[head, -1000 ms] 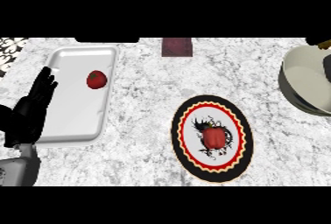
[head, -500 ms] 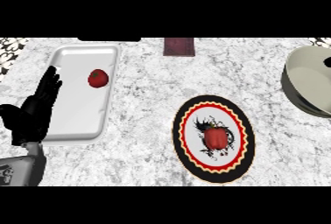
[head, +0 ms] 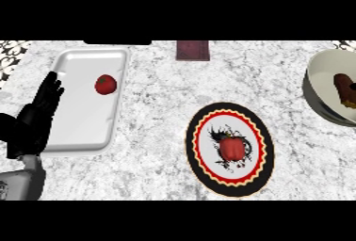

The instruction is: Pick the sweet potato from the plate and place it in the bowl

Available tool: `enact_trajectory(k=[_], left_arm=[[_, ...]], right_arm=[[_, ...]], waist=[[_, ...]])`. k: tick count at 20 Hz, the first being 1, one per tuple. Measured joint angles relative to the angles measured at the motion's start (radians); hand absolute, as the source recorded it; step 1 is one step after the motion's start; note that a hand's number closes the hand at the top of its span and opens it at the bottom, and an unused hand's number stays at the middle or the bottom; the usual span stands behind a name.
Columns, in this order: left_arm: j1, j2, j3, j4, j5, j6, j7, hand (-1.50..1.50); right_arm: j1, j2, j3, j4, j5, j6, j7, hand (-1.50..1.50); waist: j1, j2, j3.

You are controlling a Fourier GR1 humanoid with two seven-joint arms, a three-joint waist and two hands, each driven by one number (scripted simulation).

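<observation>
Black left robot hand (head: pixel 36 121) rests open beside tray (head: pixel 87 120).

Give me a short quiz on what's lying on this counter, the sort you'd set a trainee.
1. True or false: a brown piece lies in the bowl at the right.
2. Fill in: the vegetable on the plate is ___ in colour.
3. Where does the small red fruit lie? A) on the plate B) in the bowl C) on the white tray
Key: 1 true; 2 red; 3 C.
</observation>
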Motion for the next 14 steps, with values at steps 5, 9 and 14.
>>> enact_trajectory(k=[5,9,14], left_arm=[[-0.004,0.001,0.013,0.028,0.001,0.002,-0.017,0.00],[0.011,0.000,0.020,0.025,-0.001,0.007,-0.019,0.00],[0.050,0.004,0.036,0.007,0.009,-0.002,-0.029,0.00]], right_arm=[[0.016,0.024,-0.137,-0.081,-0.157,-0.111,-0.163,-1.50],[0.042,0.035,-0.265,-0.182,-0.308,-0.167,-0.297,-1.50],[0.185,0.065,-0.373,-0.332,-0.471,-0.113,-0.392,-1.50]], waist=[[-0.019,-0.004,0.001],[-0.036,-0.012,0.001],[-0.046,-0.018,-0.002]])
